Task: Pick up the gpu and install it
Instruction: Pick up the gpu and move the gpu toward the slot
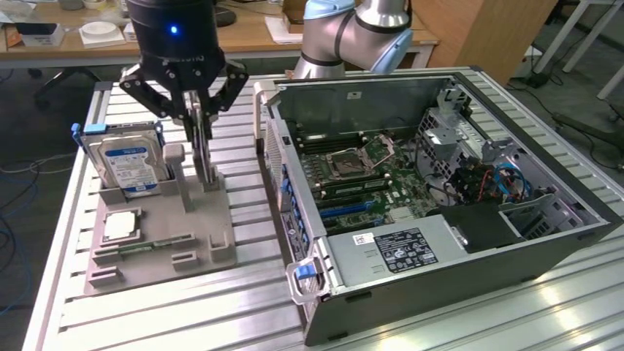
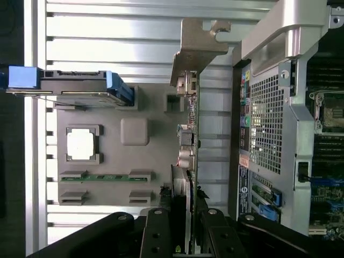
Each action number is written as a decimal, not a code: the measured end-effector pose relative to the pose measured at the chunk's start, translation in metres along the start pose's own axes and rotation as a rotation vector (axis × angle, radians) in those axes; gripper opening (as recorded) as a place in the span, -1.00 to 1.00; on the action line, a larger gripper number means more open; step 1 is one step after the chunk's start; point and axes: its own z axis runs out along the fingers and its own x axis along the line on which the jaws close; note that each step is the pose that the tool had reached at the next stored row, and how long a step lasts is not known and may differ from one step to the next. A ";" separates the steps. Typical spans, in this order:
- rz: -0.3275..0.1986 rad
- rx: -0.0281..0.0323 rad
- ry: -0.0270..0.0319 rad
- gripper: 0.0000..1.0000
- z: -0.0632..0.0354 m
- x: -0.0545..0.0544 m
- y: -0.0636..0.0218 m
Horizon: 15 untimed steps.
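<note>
The gpu (image 1: pixel 204 164) stands on edge in the grey parts holder (image 1: pixel 200 245), its lower end at the holder's slot. My gripper (image 1: pixel 199 117) comes down on it from above and is shut on its upper edge. In the wrist view the gpu (image 2: pixel 192 134) appears edge-on, a thin green board with connectors and a silver bracket (image 2: pixel 201 40) at the far end. My gripper (image 2: pixel 185 234) clamps it, with one black finger (image 2: pixel 156 231) on each side. I cannot tell whether the card has lifted clear of the holder.
The holder also carries a silver hard drive (image 1: pixel 127 157) with a blue-and-white label, a CPU (image 1: pixel 120 225) and a RAM stick (image 1: pixel 156 243). The open computer case (image 1: pixel 546 248) lies to the exterior view's right, motherboard (image 1: pixel 375 172) exposed, blue slots (image 1: pixel 346 210) near its front.
</note>
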 end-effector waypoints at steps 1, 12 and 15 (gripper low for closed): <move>0.000 0.0001 0.0000 -0.47 -0.0036 0.000 0.0001; 0.000 0.0000 0.0001 -0.47 -0.0331 -0.001 0.0010; 0.000 0.0000 0.0000 -0.47 -0.0387 -0.001 0.0012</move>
